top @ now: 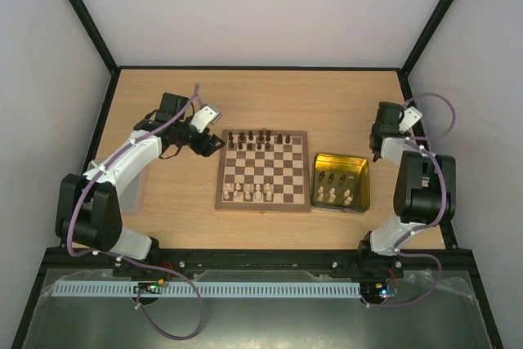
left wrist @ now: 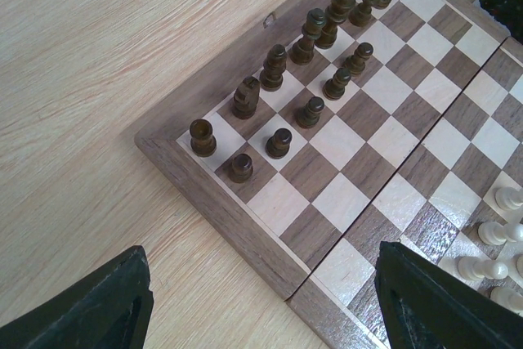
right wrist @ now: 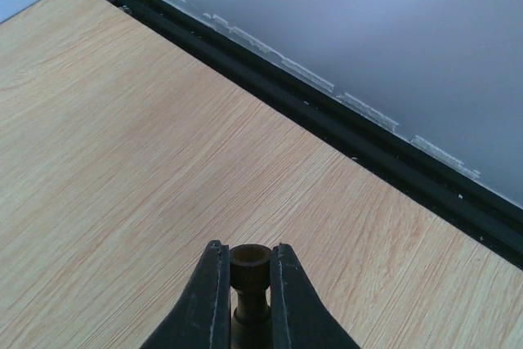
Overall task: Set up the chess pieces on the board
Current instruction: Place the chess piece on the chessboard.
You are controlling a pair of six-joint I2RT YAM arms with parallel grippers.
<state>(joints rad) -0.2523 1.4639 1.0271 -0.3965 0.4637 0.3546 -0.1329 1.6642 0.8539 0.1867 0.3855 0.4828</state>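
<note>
Dark piece, pinched near its top by the right gripper over the table, could slip or twist on the way to the board and topple the dark ranks along its far edge. That gripper sits narrow, clamped on the piece; the left gripper gapes wide, empty, by the board's far-left corner.

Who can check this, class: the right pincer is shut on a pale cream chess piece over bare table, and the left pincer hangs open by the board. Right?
Wrong colour: the right wrist view shows the right pincer shut on a dark brown chess piece, not pale cream. The rest stands.
</note>
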